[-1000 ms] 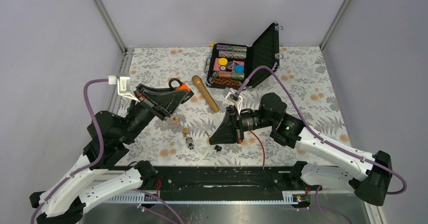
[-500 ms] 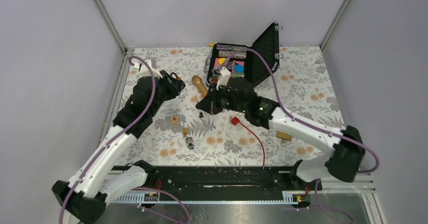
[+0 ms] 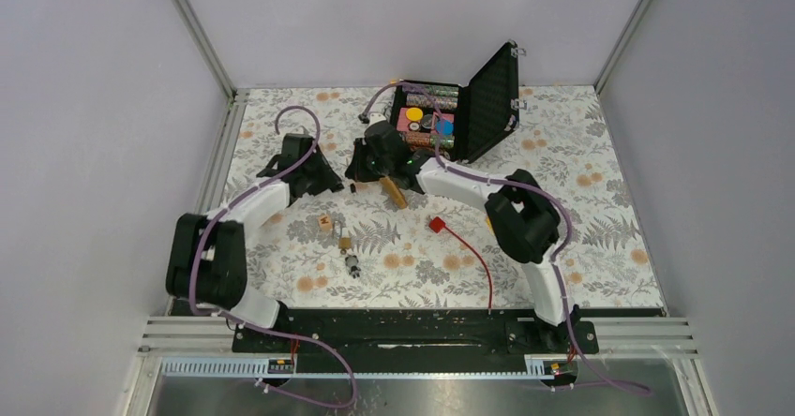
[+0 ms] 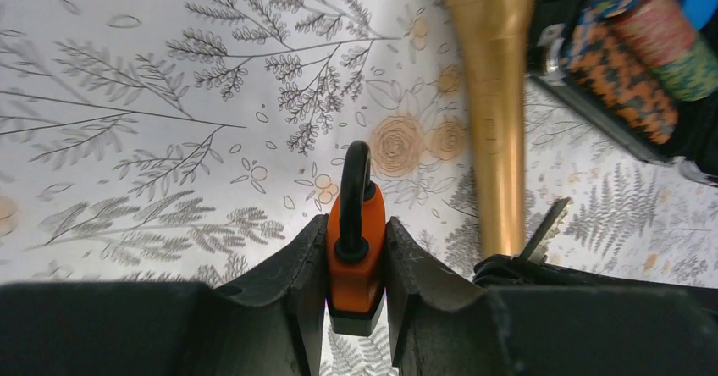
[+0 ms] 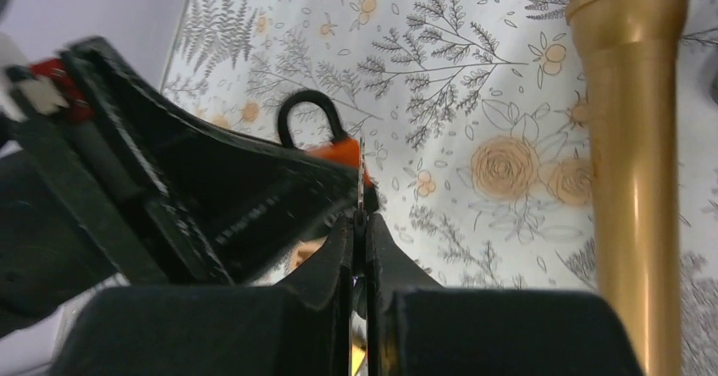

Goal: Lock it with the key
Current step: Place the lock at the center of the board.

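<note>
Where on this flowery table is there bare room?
Bare cloth lies right of the open case, and at the front between the metal piece and red wire. Crowded where the left claw and right claw meet by the golden stick.

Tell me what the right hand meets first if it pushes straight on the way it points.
Most likely the orange padlock held in the left hand, though the right hand's key tip points away from its body and depth is unclear.
</note>
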`<state>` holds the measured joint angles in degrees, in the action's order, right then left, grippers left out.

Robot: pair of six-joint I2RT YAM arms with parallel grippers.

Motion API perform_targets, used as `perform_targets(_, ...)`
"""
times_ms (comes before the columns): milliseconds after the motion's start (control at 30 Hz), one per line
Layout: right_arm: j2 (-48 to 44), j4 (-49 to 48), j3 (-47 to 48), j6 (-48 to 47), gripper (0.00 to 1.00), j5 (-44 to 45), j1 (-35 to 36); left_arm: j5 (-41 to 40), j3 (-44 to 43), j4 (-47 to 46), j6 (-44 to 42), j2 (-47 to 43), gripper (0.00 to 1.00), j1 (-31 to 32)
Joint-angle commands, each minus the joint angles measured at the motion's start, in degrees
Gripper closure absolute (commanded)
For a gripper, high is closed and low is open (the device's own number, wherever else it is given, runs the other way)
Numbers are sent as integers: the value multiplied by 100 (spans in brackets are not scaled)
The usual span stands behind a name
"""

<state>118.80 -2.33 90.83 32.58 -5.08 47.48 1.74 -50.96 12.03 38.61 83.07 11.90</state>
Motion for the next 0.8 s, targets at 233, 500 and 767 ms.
perform_targets(233,1312,882,1493,81,97,939,11,979,-600,-1019,-70,1456,95,-164)
perform_targets(500,1792,1530,2099,386,81,772,-67,515,-627,-662,-167,1388,65,-233)
perform_targets(767,887,1420,1447,452,48,526,-231,189,-404,-276,-152,420,38,-254)
